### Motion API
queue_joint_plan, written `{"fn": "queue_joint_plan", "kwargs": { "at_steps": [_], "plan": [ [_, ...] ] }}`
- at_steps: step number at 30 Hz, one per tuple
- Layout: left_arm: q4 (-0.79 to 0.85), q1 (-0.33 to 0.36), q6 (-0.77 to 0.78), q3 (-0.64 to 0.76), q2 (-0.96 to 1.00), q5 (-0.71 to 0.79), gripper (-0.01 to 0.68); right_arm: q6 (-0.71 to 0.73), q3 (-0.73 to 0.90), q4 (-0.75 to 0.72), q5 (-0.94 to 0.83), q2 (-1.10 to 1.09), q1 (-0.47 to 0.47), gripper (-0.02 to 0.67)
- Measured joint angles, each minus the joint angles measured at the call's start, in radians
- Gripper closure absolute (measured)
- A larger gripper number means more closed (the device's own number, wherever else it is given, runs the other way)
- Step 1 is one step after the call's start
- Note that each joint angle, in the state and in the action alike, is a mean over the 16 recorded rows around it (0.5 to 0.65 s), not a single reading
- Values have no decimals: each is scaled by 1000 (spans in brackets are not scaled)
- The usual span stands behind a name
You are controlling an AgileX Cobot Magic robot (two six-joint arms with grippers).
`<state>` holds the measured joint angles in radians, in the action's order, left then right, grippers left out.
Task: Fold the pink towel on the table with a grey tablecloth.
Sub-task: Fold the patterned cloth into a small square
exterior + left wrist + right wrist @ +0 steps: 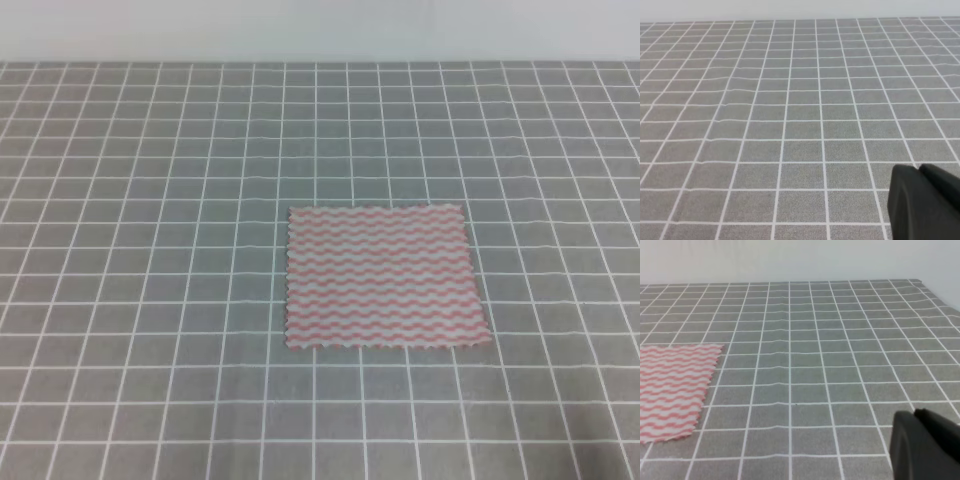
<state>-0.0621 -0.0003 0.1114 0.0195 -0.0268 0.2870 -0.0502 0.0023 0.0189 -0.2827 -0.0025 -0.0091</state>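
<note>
Both pincers (925,205) (925,445) hover above table (150,300).

Pink towel (383,277): I see a thin, roughly square cloth with pink-and-white wavy horizontal stripes and zigzag-cut edges.
Towel state: spread flat in a single layer, not folded; I can make out no lifted corner.
Towel pose: edges run nearly along the grid lines, turned only slightly against them.
Towel place: from my high view it lies a little right of the middle, on the nearer half of the tabletop; in my right wrist view only its corner part shows at the left edge (671,388).
Tabletop (150,250): a large flat surface in grey cloth crossed by thin white lines forming rectangles.
Tablecloth state: I see faint ripples in both wrist views (730,95).
</note>
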Motion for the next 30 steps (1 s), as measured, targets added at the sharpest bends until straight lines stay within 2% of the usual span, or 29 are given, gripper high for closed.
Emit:
{"fn": "queue_joint_plan", "kwargs": {
  "at_steps": [30],
  "plan": [
    [-2, 1, 1, -9, 13, 6, 673, -1, 0, 15, 0, 0, 0, 667]
  ]
}}
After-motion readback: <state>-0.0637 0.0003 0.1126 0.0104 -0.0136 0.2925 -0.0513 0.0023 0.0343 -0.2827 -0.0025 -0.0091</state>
